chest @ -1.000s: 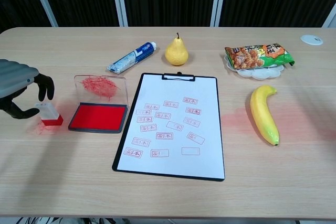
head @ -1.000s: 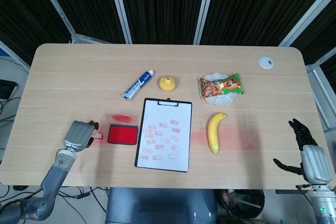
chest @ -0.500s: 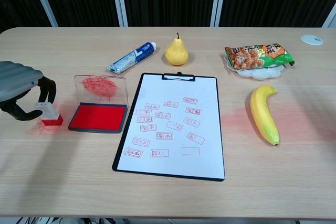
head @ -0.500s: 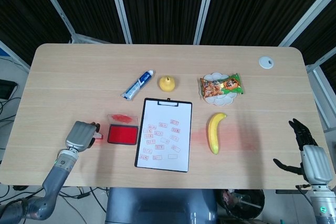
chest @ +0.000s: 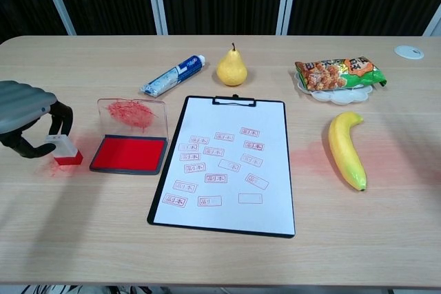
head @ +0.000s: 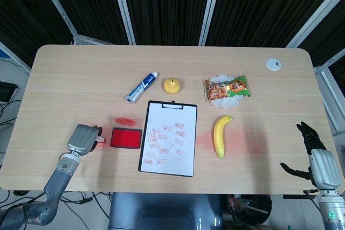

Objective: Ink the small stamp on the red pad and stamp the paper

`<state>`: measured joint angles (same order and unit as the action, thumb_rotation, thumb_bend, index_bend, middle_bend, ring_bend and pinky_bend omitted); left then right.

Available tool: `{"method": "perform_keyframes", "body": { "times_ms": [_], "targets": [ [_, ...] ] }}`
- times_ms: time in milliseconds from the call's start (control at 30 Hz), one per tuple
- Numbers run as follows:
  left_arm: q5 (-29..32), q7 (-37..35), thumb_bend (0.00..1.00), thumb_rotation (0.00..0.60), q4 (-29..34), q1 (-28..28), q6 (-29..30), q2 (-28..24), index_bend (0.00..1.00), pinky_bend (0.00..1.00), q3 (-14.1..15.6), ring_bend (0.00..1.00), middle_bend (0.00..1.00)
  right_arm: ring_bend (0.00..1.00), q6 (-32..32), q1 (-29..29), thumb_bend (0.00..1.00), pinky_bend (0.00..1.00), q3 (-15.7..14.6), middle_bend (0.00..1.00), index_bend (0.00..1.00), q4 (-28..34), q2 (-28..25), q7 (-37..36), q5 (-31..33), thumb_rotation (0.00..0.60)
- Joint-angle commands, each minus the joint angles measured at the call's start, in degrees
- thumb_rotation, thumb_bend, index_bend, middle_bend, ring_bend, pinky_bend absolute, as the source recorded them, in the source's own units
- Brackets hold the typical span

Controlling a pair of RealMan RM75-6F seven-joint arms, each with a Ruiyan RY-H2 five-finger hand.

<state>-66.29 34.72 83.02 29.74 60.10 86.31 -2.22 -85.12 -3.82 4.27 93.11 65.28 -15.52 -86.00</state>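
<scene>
Left hand fingers curled around small stamp, contact unclear; right hand fingers spread

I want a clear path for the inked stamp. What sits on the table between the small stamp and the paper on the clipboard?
In the chest view, only the open red ink pad lies between the small clear, red-based stamp and the white paper on its black clipboard.

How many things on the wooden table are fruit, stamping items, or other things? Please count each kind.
Fruit: 2, yellow pear, yellow banana
Stamping items: 3, small clear stamp, red ink pad, black clipboard with paper
Other: 3, toothpaste tube, snack bag, white plate
Total: 8
</scene>
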Motion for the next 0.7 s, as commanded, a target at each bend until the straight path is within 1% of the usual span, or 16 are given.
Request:
{"method": "perform_keyframes", "body": {
  "times_ms": [33,467,567,700],
  "targets": [
    [0.03,0.16,0.35,0.6,-0.05,0.0,0.05,-0.02,0.48,0.96,0.15,0.82,0.49,0.0,0.03,0.01,0.12,0.22,-0.01,0.0,0.0,0.01,-0.01,-0.03,0.02,0.6],
    [0.37,-0.02,0.36,0.6,-0.61,0.04,0.12,0.11,0.5,0.96,0.36,0.82,0.52,0.0,-0.02,0.04,0.12,0.22,0.01,0.0,0.0,0.03,-0.02,-0.03,-0.04,0.6],
    [0.36,-0.05,0.4,0.6,-0.62,0.09,0.13,0.12,0.51,0.96,0.39,0.82,0.53,0.0,-0.05,0.05,0.12,0.22,0.02,0.0,0.0,0.03,0.0,-0.02,-0.05,0.6],
    [0.05,-0.33,0.47,0.6,-0.67,0.03,0.38,0.18,0.53,0.96,0.5,0.82,0.56,0.0,-0.07,0.05,0.12,0.22,0.0,0.0,0.0,0.04,0.0,-0.01,-0.12,0.6]
  ]
}}
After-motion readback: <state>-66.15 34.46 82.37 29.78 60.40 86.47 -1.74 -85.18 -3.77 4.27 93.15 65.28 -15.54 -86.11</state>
